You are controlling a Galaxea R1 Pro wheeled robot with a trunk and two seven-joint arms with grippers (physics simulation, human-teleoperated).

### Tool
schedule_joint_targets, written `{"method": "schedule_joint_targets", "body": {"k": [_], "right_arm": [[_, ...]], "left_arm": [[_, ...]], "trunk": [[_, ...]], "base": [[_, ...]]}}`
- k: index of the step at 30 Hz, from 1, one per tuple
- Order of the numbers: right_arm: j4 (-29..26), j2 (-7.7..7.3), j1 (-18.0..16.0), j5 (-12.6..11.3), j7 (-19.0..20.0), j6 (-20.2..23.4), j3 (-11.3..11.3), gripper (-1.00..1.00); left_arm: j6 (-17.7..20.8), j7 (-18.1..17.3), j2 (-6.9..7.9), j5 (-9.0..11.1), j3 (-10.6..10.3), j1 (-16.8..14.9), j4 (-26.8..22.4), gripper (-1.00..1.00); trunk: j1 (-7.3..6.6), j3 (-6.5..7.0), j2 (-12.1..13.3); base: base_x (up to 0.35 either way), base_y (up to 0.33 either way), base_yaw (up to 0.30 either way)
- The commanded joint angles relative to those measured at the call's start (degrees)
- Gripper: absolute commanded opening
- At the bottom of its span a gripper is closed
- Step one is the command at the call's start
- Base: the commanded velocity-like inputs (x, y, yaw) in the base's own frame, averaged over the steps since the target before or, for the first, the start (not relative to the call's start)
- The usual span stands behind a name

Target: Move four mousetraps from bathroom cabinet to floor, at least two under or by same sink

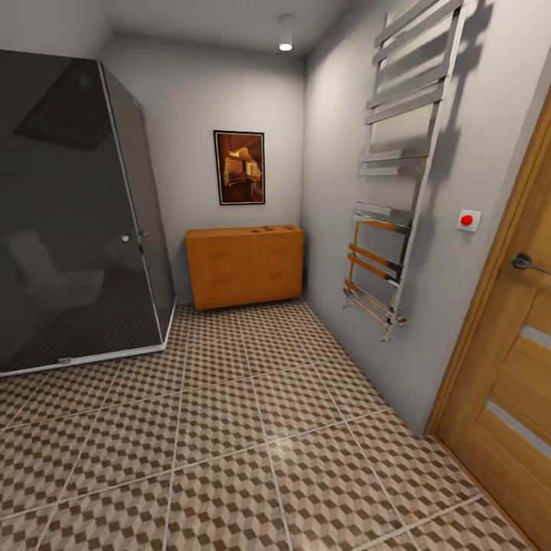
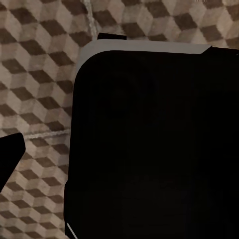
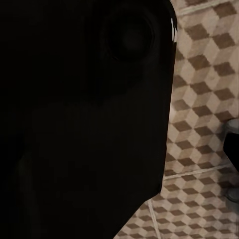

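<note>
The wide orange-brown wooden cabinet [image 1: 245, 265] stood far across the brown cube-pattern tiled floor [image 1: 229, 428]. The mousetraps probably were light; pinch their wood edges. I could not tell either hand's state.

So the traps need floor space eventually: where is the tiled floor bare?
The cube-pattern tiled floor lies open between the glass shower enclosure and the wall carrying the towel radiator, right up to the orange-brown cabinet. It narrows near the cabinet; the wooden door borders the near right.
</note>
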Motion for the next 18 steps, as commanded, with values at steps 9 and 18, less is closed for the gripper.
{"method": "schedule_joint_targets", "body": {"k": [9, 18], "right_arm": [[0.0, 0.00, 0.0, 0.0, 0.0, 0.0, 0.0, 1.00], [0.0, 0.00, 0.0, -0.1, 0.0, 0.1, -0.1, 1.00]], "left_arm": [[0.0, 0.0, -0.04, 0.7, 0.1, 0.0, 0.0, 1.00], [0.4, 0.0, -0.01, 0.8, 0.1, 0.0, 0.0, 1.00]], "trunk": [[0.01, -0.04, 0.0], [0.01, -0.04, 0.0]], "base": [[0.221, 0.000, 0.025], [0.310, 0.000, 0.004]]}}
